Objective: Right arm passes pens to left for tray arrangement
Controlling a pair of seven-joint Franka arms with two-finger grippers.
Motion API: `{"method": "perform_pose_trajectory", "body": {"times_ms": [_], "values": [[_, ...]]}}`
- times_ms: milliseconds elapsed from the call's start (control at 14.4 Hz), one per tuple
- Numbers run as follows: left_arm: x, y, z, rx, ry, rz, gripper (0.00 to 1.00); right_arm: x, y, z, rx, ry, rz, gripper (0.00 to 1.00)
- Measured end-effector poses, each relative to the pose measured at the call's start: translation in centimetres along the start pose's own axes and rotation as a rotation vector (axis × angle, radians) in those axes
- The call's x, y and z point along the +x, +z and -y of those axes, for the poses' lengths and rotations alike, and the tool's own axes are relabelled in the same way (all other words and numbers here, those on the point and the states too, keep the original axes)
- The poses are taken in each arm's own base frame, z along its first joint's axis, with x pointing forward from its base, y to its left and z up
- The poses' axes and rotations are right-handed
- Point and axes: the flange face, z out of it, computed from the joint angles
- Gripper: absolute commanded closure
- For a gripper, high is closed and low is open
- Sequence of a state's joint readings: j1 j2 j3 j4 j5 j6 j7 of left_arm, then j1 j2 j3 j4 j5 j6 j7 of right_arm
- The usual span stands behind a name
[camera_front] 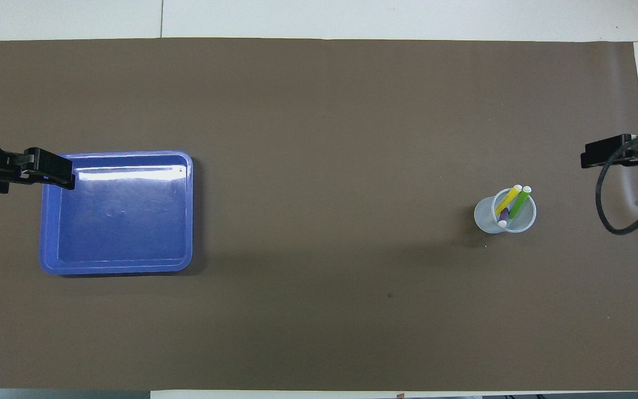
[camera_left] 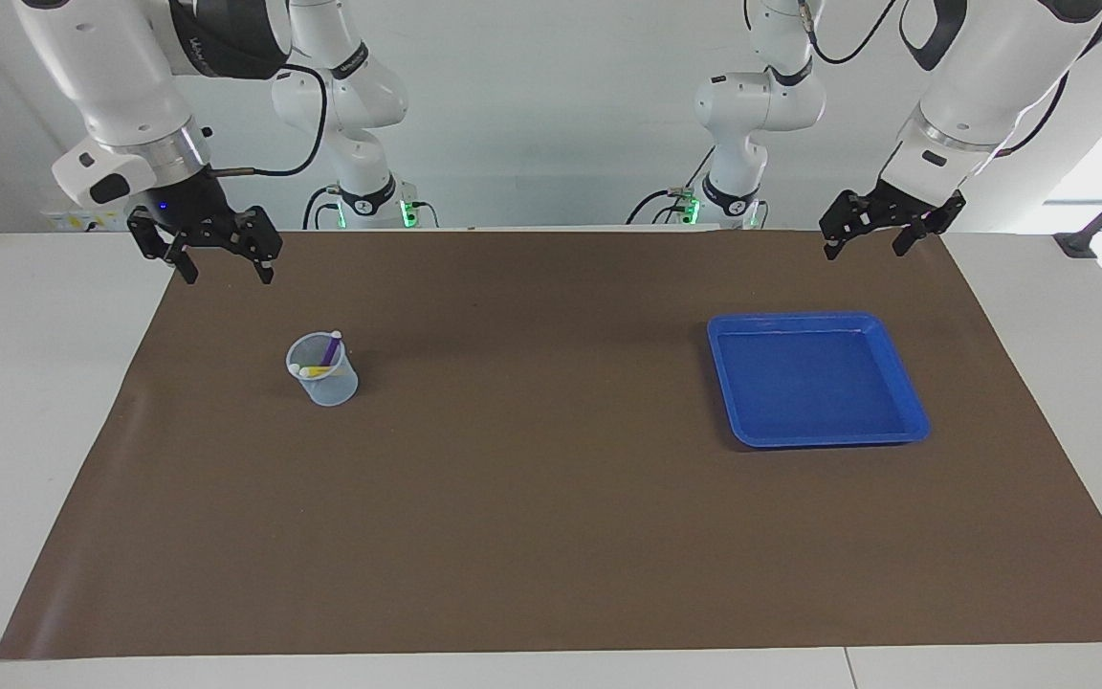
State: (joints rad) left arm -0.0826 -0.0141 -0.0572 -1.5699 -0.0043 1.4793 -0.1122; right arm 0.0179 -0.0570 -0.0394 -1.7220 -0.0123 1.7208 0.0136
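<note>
Three pens stand tilted in a small translucent cup (camera_left: 323, 375) toward the right arm's end of the mat. From above I see the yellow pen (camera_front: 509, 198), the green pen (camera_front: 519, 203) and the purple pen (camera_front: 503, 215); the facing view shows the purple pen (camera_left: 329, 349) and the yellow pen (camera_left: 320, 371). The blue tray (camera_left: 814, 378) (camera_front: 117, 213) lies toward the left arm's end. My right gripper (camera_left: 226, 273) (camera_front: 607, 154) hangs open above the right arm's end of the mat, apart from the cup. My left gripper (camera_left: 865, 249) (camera_front: 53, 169) waits open, raised over the mat beside the tray.
A brown mat (camera_left: 551, 498) covers most of the white table (camera_left: 25, 383). A black cable (camera_front: 610, 216) loops down from the right arm's wrist near the cup's end of the mat.
</note>
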Motion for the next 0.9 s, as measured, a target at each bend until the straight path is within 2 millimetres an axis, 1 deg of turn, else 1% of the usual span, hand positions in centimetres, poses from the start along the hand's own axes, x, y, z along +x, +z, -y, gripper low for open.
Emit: {"method": "perform_pose_trajectory", "body": {"times_ms": [69, 346, 416, 485, 624, 693, 831, 901], "values": [[0.0, 0.0, 0.0, 0.0, 0.0, 0.0, 0.0, 0.0, 0.8, 0.1, 0.0, 0.011, 0.0, 0.0], [0.0, 0.0, 0.0, 0.0, 0.0, 0.0, 0.0, -0.7, 5.1, 0.5, 0.002, 0.044, 0.003, 0.0], [0.0, 0.0, 0.0, 0.0, 0.0, 0.0, 0.0, -0.9, 5.9, 0.9, 0.001, 0.073, 0.014, 0.01], [0.0, 0.0, 0.0, 0.0, 0.0, 0.0, 0.0, -1.1, 6.5, 2.0, 0.0, 0.1, 0.025, 0.01], [0.0, 0.0, 0.0, 0.0, 0.0, 0.0, 0.0, -1.6, 7.8, 4.7, -0.004, 0.145, 0.035, 0.02], [0.0, 0.0, 0.0, 0.0, 0.0, 0.002, 0.0, -1.9, 8.9, 5.9, -0.005, 0.164, 0.034, 0.04], [0.0, 0.1, 0.0, 0.001, 0.0, 0.005, 0.0, -2.6, 11.4, 7.4, -0.013, 0.183, 0.036, 0.08], [0.0, 0.2, 0.0, 0.001, 0.0, 0.006, 0.0, -3.0, 12.6, 7.6, -0.027, 0.179, 0.031, 0.11]]}}
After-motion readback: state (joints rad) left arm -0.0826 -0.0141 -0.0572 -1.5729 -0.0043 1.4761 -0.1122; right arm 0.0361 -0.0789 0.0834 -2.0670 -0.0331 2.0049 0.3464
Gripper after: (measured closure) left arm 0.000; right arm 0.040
